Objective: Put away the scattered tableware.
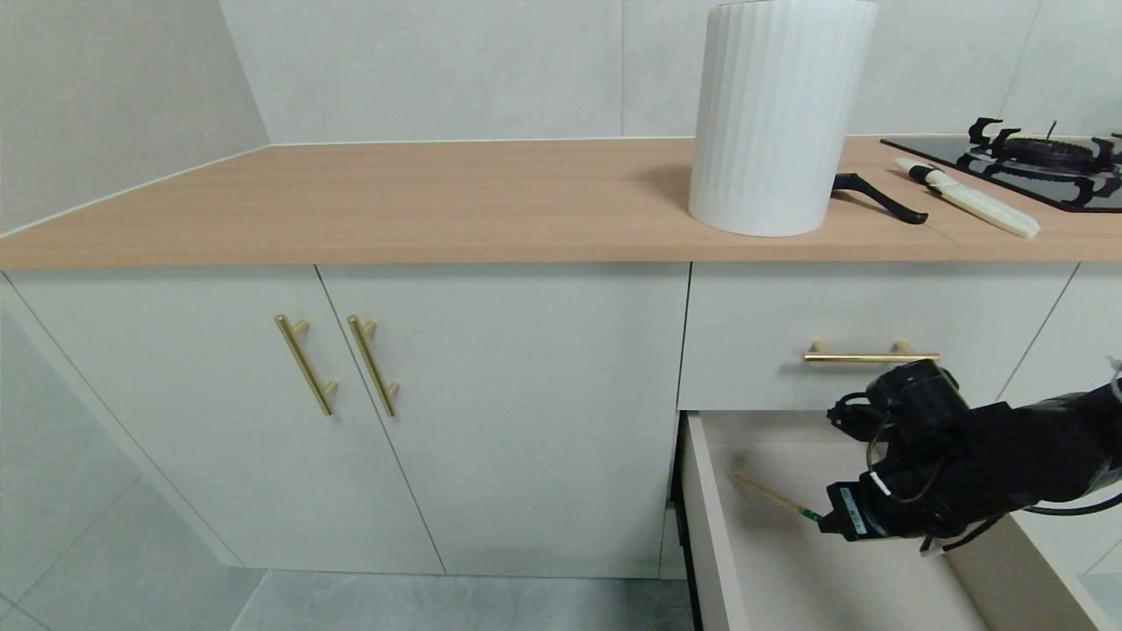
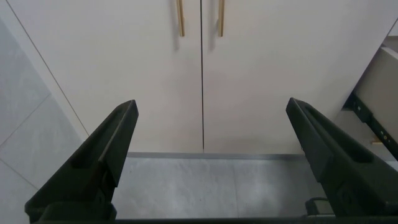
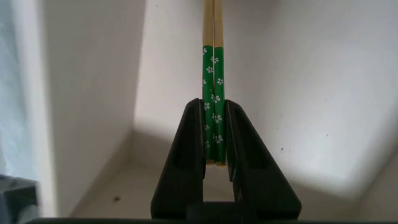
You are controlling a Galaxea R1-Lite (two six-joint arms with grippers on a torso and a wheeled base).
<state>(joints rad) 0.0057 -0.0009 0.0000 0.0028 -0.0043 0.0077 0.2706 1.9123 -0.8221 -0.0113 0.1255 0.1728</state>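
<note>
Wooden chopsticks (image 3: 211, 74): one pair, upper ends green with small white flowers; lay side by side in the right gripper's grasp, tips pointing toward the back left of the open drawer. Whether the tips touched the drawer floor could not be told.
Right gripper (image 3: 214, 118): fingers pressed together on the green ends of the chopsticks; hung low inside the drawer opening.
Left gripper (image 2: 210, 106): fingers spread wide, nothing between them; faced the cabinet doors and the floor below them, well apart from the drawer.
Drawer (image 1: 701, 491): lower of two at the right of the cabinet run, pulled out; pale interior, nothing seen lying in it apart from the held pair.
Countertop (image 1: 394, 202): wood-look surface carrying the items below.
Ribbed white canister (image 1: 776, 114): upright, near the counter's front edge.
Black-handled utensil (image 1: 877, 194): lay just beside the canister, its working end hidden behind it.
Pale knife (image 1: 969, 197): lay between the utensil and the hob (image 1: 1043, 162).
Cabinet doors (image 1: 307, 364): shut, brass bar handles.
Progress (judged): chopsticks brought to the drawer but not yet released. Utensil and knife remained out on the counter, so most of the tidying looked undone.
</note>
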